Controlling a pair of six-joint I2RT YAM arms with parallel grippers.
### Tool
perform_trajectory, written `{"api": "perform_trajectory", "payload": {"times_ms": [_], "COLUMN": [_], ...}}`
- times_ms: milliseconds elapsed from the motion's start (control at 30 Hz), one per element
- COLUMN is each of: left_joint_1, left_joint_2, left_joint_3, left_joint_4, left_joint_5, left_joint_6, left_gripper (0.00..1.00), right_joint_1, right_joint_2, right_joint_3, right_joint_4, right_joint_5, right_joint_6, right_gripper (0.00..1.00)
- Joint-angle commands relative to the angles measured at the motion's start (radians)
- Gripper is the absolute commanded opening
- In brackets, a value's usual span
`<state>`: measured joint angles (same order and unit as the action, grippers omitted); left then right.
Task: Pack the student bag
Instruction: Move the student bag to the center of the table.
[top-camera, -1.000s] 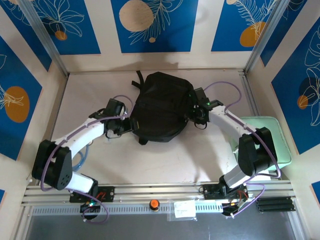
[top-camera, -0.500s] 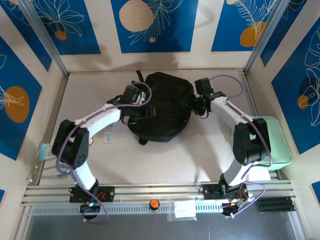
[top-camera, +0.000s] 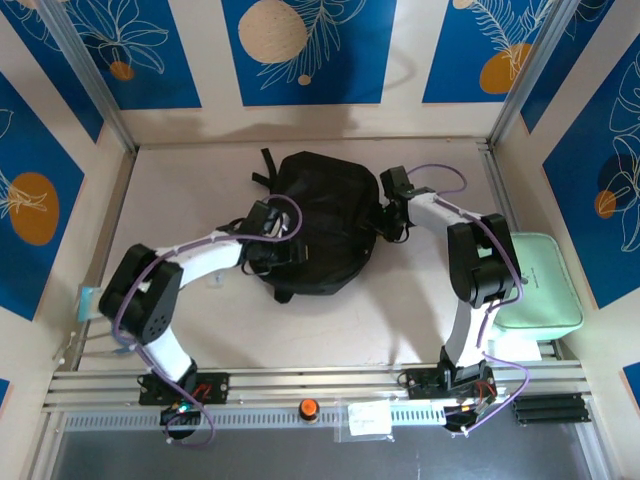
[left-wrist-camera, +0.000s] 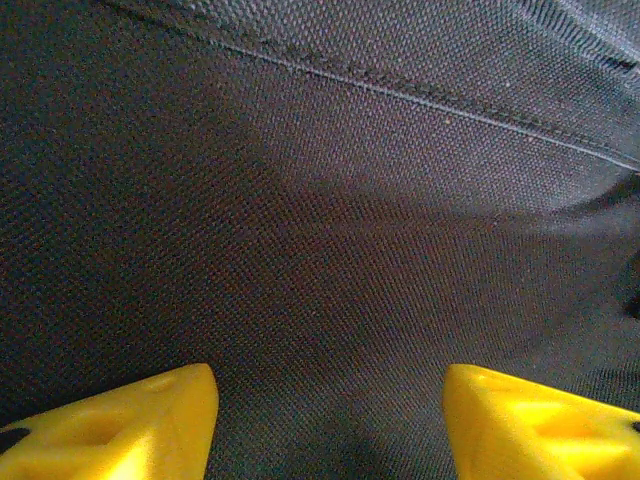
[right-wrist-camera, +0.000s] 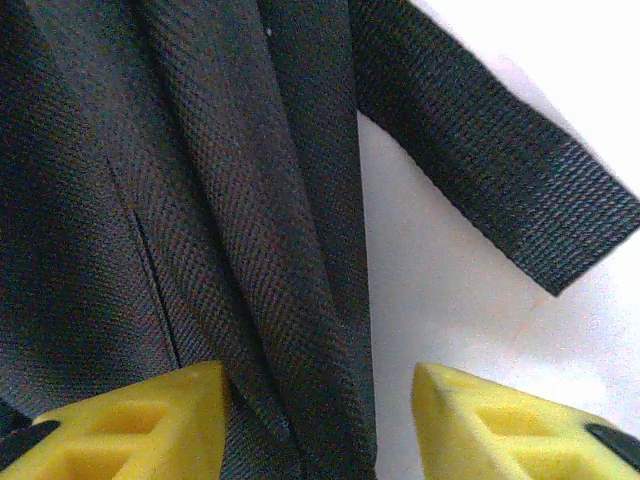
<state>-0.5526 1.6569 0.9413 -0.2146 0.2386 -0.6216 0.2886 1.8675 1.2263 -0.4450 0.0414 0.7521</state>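
Black student bag (top-camera: 320, 222) looks far from packed, mint-green case (top-camera: 541, 283) lying outside it; left gripper (left-wrist-camera: 325, 405) and right gripper (right-wrist-camera: 318, 405) spread apart, clasping nothing.

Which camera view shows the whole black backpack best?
The top external view is best: the backpack lies whole on the table, with most of its outline visible. The left wrist view gives close-up fabric crossed by a stitched seam. The right wrist view gives fabric folds and a loose strap end.
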Motion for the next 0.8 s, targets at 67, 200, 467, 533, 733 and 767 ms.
{"api": "perform_trajectory", "payload": {"times_ms": [67,200,467,533,733,767], "left_joint_1": [-0.025,-0.030,-0.039,-0.051,-0.090,-0.096], "left_joint_2": [-0.114,-0.189,-0.112,-0.051,0.131,0.162], "left_joint_3": [-0.085,0.000,0.253,0.343,0.583,0.622], "left_joint_4": [-0.149,-0.234,-0.238,-0.262,-0.362,-0.386], "left_joint_5": [-0.045,-0.105,-0.132,-0.143,-0.203,-0.206], "left_joint_6": [-0.033,0.030,0.133,0.157,0.227,0.243], "left_gripper": [0.62,0.65,0.75,0.75,0.69,0.66], "right_joint_1": [0.050,0.070,0.052,0.039,0.014,0.013], "right_joint_2": [-0.098,-0.174,-0.317,-0.319,-0.309,-0.309], "right_joint_3": [-0.135,-0.199,-0.197,-0.187,-0.177,-0.177], "right_joint_4": [0.026,0.068,0.110,0.107,0.103,0.103], "right_joint_5": [-0.025,-0.032,-0.003,0.002,0.000,0.000], "right_joint_6": [0.031,0.044,0.039,0.042,0.062,0.063], "right_gripper": [0.47,0.47,0.60,0.62,0.64,0.64]}}
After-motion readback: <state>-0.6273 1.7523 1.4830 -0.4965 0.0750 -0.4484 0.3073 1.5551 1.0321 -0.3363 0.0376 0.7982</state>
